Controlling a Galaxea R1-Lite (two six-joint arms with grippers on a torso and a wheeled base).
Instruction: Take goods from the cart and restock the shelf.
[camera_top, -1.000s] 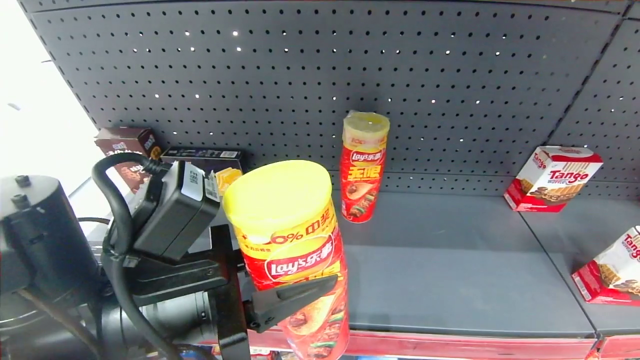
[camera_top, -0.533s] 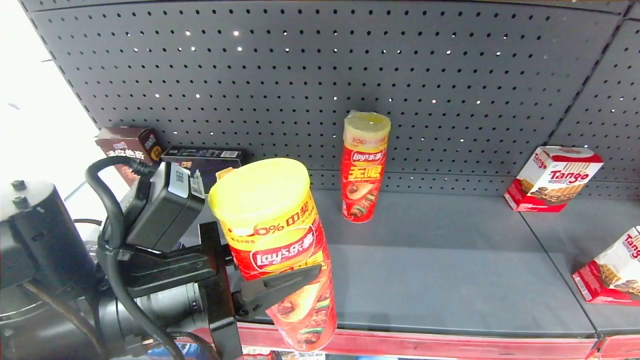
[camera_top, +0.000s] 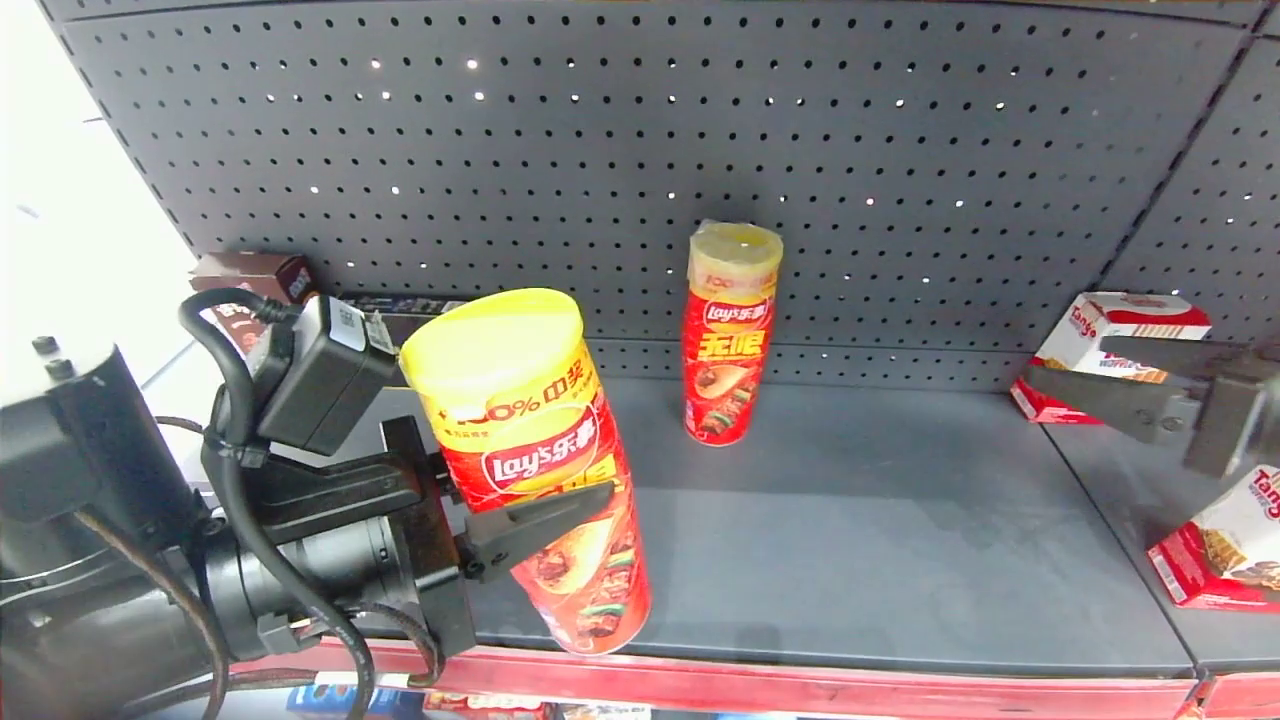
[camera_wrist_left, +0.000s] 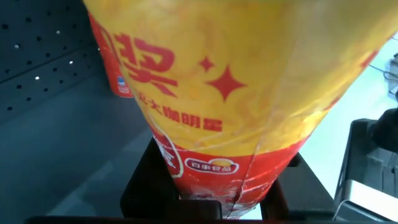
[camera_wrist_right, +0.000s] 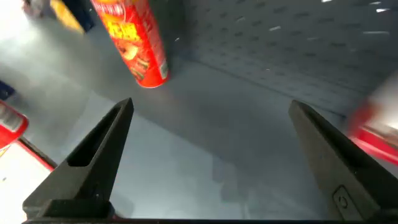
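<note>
My left gripper is shut on a red chips can with a yellow lid. The can tilts, and its bottom is over the front of the grey shelf; I cannot tell whether it touches. In the left wrist view this chips can is very close. A second, matching can stands upright at the back against the pegboard, and the right wrist view has this can too. My right gripper hangs open over the shelf's right side, in front of a wafer box. The right gripper has nothing between its fingers.
Another red and white wafer box lies at the right edge. A brown box and a dark flat box sit at the back left behind my left arm. A red strip runs along the shelf's front edge.
My left gripper has carried the chips can forward and to the left, so its bottom is now over the shelf's front. The right gripper has come into the head view from the right.
</note>
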